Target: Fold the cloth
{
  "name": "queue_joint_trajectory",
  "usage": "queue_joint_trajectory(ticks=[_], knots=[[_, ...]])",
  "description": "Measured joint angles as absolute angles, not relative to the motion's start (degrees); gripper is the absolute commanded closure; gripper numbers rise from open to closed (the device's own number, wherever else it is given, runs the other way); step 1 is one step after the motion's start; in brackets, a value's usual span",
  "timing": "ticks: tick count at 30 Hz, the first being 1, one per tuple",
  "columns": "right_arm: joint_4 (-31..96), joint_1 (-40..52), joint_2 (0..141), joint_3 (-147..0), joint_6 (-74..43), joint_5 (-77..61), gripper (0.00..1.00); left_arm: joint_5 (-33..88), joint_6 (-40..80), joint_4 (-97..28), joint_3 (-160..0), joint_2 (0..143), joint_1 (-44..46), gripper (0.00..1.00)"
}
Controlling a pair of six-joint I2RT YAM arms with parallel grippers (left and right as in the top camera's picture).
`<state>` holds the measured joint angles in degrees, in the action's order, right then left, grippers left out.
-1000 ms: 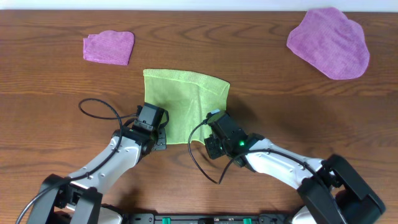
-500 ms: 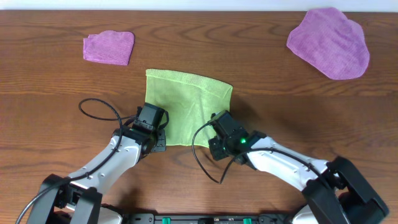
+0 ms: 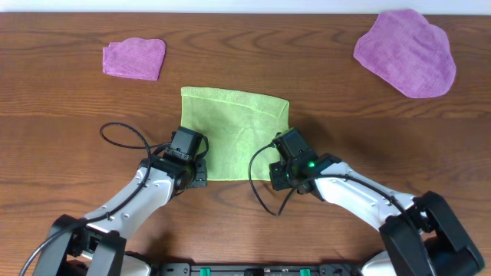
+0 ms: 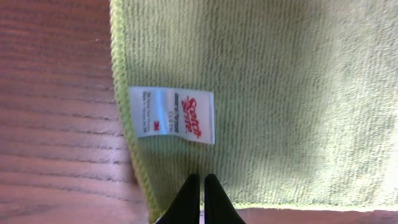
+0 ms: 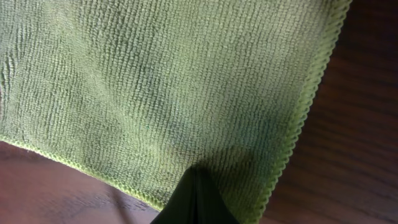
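The right claw (image 5: 196, 186), closed tight on a near corner, has dragged it outward, so the cloth (image 3: 234, 130) lies flatter mid-tabletop (image 3: 69, 115). The left claw (image 4: 200, 193) pinches the other corner; folding can begin.

Overhead: fixed above the table (image 3: 77, 115), looking straight down, far enough out to take in the whole cloth (image 3: 234, 130) and both arms, which come in from the bottom edge. Left wrist: rides on the arm, looks down past the left gripper (image 4: 201, 179) (tips poke in at bottom centre), very close, frame filled by the cloth's near-left corner and tag (image 4: 171, 115). Right wrist: same setup past the right gripper (image 5: 196, 173), equally close, on the near-right corner, view turned a bit so the edges run slanted. Overlap: each wrist view shares its one corner with overhead.
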<state>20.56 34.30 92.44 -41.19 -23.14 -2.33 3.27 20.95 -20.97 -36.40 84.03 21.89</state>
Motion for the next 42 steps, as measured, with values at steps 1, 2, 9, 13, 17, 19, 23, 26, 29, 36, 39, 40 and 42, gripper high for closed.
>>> queue_joint_trajectory(ticks=[1,2,9,13,17,19,23,26,29,36,39,40,42], knots=[[20.8,34.3,92.4,-41.2,-23.1,-2.2,0.99,3.6,21.0,-20.7,-36.4,84.0,21.9,0.94],[21.2,34.3,92.4,-41.3,-23.1,-1.9,0.99,4.0,21.0,-20.6,-36.4,84.0,21.9,0.94],[23.2,33.6,92.2,-41.6,-23.4,-1.0,0.99,4.9,21.0,-20.5,-36.4,84.0,21.9,0.94],[24.0,32.4,92.1,-41.6,-23.5,-1.1,0.98,5.6,21.1,-20.5,-36.4,84.0,21.9,0.94],[24.1,32.0,92.1,-41.6,-23.6,-1.6,0.98,5.7,21.1,-20.5,-36.4,84.0,21.9,0.94],[24.1,31.9,92.1,-41.6,-23.6,-1.7,0.98,5.8,21.2,-20.6,-36.5,84.0,21.9,0.94],[24.0,31.9,91.4,-41.3,-23.7,-1.5,0.98,5.8,21.1,-20.8,-38.8,84.0,21.9,0.94],[24.7,31.6,89.8,-40.4,-23.7,-0.3,0.98,5.8,21.1,-20.9,-41.4,84.0,21.9,0.94],[26.3,31.0,87.4,-38.8,-23.7,1.3,0.99,5.9,21.1,-21.3,-43.0,84.0,21.9,0.94],[26.7,30.9,80.6,-38.2,-23.0,3.0,0.98,6.0,21.1,-22.3,-43.1,83.8,21.9,0.94],[26.4,30.9,80.0,-38.3,-22.9,2.9,0.98,6.0,21.1,-22.3,-43.1,83.8,21.9,0.94],[26.2,30.9,80.0,-38.3,-22.8,2.8,0.98,6.0,21.1,-22.3,-43.1,83.8,21.9,0.94],[25.2,30.9,80.0,-38.4,-22.3,2.8,0.99,6.0,21.1,-22.1,-43.1,83.8,21.9,0.94]])
